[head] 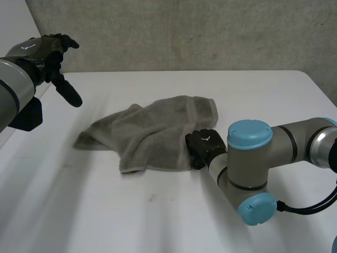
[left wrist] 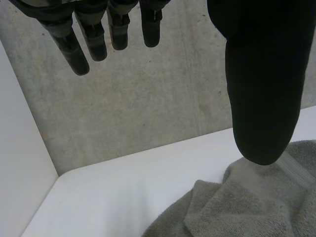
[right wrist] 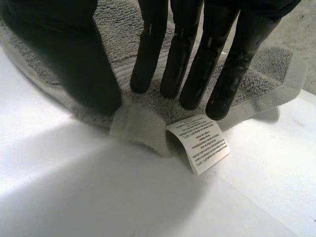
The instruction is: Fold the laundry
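The towel point(head: 152, 134) lies crumpled in a loose heap in the middle of the white table point(head: 158, 216), nothing squared off yet; so I judge the folding barely begun, with the step in hand being to get hold of an edge and spread the cloth flat. My right hand point(head: 202, 146) is down at the towel's near edge, on the side by my right arm; its fingers point(right wrist: 187, 54) lie straight on the pile, the thumb point(right wrist: 79, 64) beside them at the hem, and nothing is pinched as far as I can see. Just past my fingertips the hem curls up, and a white care label point(right wrist: 202, 143) sticks out onto the table. My left hand point(head: 50, 52) hangs high, well clear of the cloth, fingers relaxed and empty. Next I would need thumb and fingers to close on that curled hem; then the left hand must come down to a second edge so the two can draw the towel flat.
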You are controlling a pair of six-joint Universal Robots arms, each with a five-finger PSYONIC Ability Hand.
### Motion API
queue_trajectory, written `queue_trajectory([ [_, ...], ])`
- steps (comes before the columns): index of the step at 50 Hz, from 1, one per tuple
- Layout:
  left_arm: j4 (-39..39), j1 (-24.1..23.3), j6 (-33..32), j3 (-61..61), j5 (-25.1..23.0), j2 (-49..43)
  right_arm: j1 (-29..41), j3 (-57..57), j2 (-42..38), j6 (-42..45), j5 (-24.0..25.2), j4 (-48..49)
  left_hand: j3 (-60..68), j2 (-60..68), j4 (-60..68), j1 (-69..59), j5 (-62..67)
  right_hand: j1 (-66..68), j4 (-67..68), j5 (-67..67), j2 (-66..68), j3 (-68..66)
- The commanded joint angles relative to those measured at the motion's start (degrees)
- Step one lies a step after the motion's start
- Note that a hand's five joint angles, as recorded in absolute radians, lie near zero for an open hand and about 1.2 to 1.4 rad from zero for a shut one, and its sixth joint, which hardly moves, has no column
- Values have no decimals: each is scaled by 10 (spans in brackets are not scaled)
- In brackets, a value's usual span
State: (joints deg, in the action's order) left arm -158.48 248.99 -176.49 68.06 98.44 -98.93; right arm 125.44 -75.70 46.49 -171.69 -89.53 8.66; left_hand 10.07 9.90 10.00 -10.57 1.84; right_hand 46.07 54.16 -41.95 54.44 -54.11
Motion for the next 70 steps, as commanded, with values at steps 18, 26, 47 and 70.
queue_trajectory([
  [18,-4,-54,-1,61,0,-28,-59,7,119,140,9,-65,52,54,53,-47,34,339,258,-280,256,-259],
  [26,-31,-79,0,124,0,-53,-90,9,204,307,1,-186,50,52,51,-45,32,339,258,-280,256,-259],
  [47,-279,-108,-18,221,0,-180,-72,-49,170,39,50,-154,129,131,130,-124,111,-224,-304,282,-307,304],
  [70,-390,-112,-146,203,3,-172,-57,-66,136,-13,60,-114,699,701,700,-694,682,-331,-412,390,-415,412],
])
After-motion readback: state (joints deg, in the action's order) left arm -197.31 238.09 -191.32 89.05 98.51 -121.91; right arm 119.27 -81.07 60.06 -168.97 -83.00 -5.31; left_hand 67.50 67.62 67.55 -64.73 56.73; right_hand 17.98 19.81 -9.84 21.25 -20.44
